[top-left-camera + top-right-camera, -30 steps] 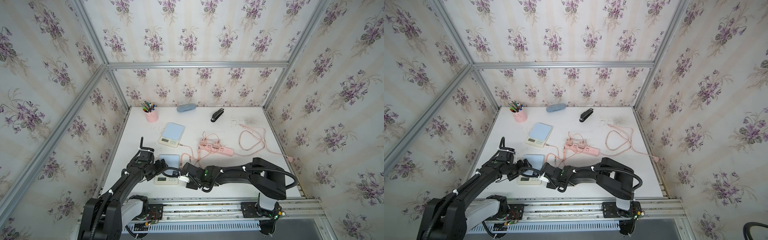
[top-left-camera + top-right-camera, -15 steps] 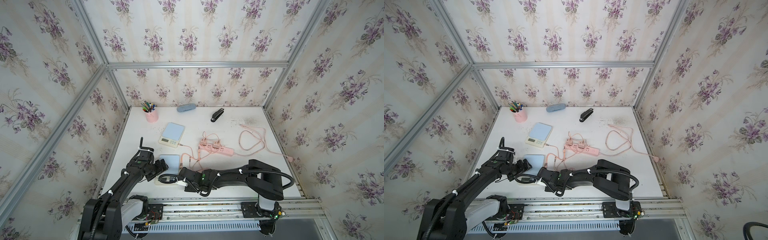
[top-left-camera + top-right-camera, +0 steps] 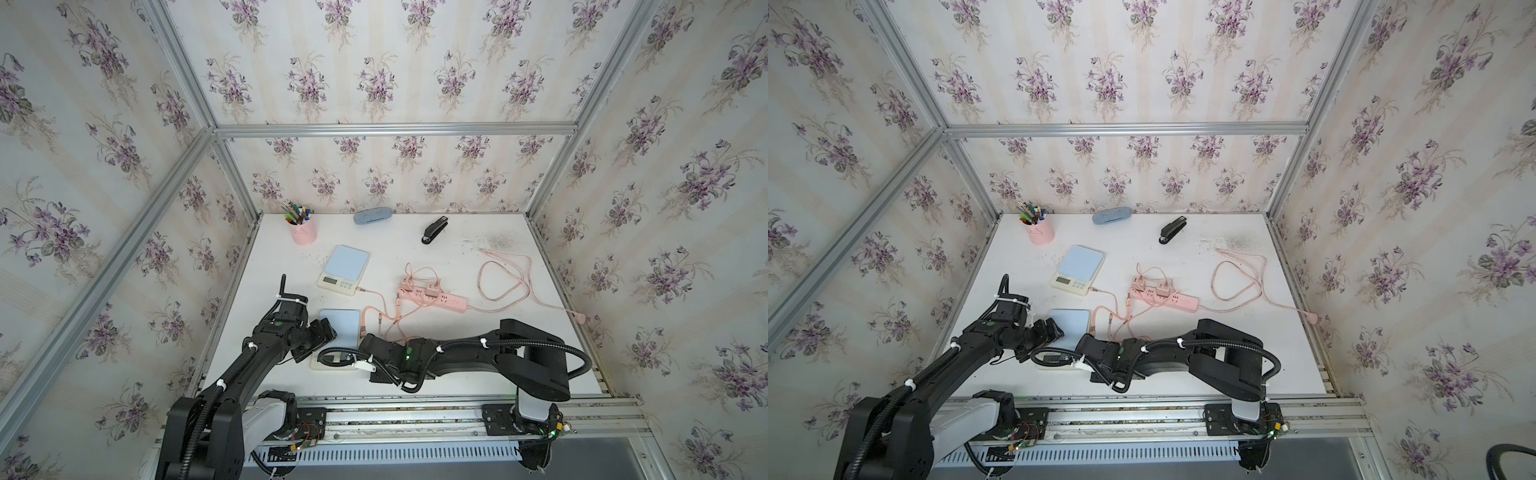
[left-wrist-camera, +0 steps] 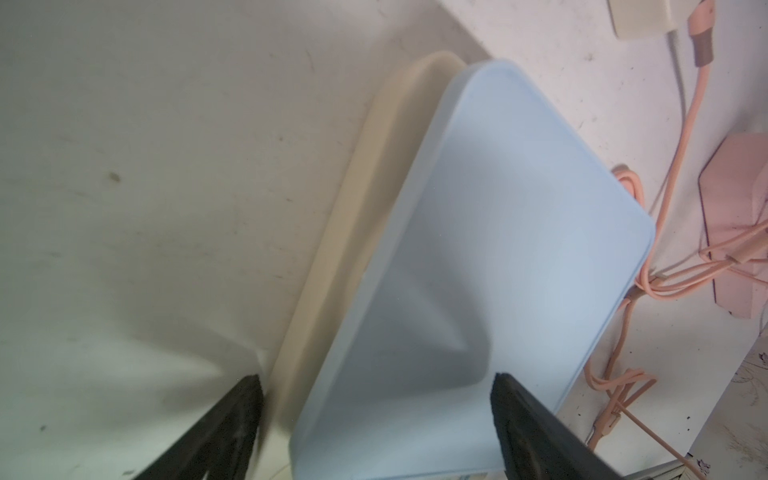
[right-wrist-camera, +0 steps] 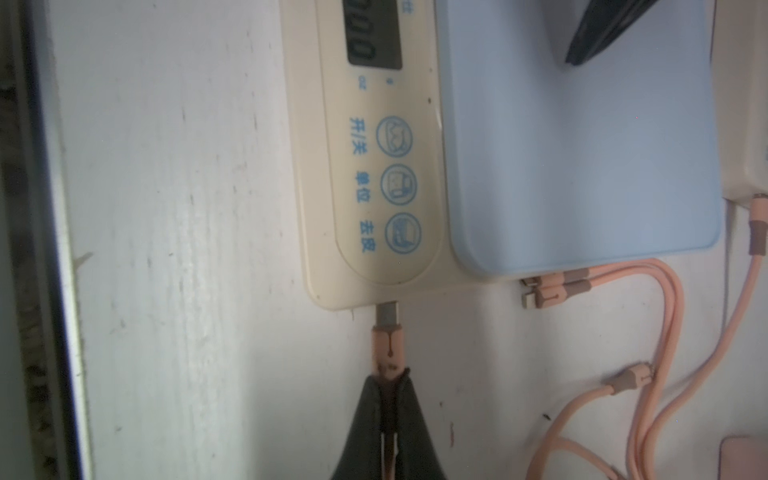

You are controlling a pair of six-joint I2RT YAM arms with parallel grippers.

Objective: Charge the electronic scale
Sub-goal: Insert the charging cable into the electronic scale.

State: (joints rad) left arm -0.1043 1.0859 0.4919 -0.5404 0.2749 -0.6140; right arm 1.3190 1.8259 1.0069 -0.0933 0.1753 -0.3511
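Top views both show a big white table (image 3: 395, 241) with two black arms reaching over it. The right arm (image 3: 532, 357) lies low and stretches to the side of the front scale (image 3: 341, 328). This scale is a cream box with a blue plate, at the table's edge by the rail. The left arm (image 3: 249, 374) comes to the front scale's other side. A second scale (image 3: 345, 264) sits near, behind the front scale, with a cord in it. A pink power strip (image 3: 436, 295) lies behind the front scale, toward the right arm's side.

The left gripper (image 4: 374, 384) is spread wide. One finger (image 4: 232, 424) is over the table just beside the front scale, and the other is over its blue plate. The right gripper (image 5: 388, 380) is pressed tight on a pink plug (image 5: 388, 345). The plug's metal tip meets the front scale's edge by the buttons. I cannot tell how far in it is. Two loose pink plugs (image 5: 548, 291) lie right beside the front scale. Its little screen shows numbers.
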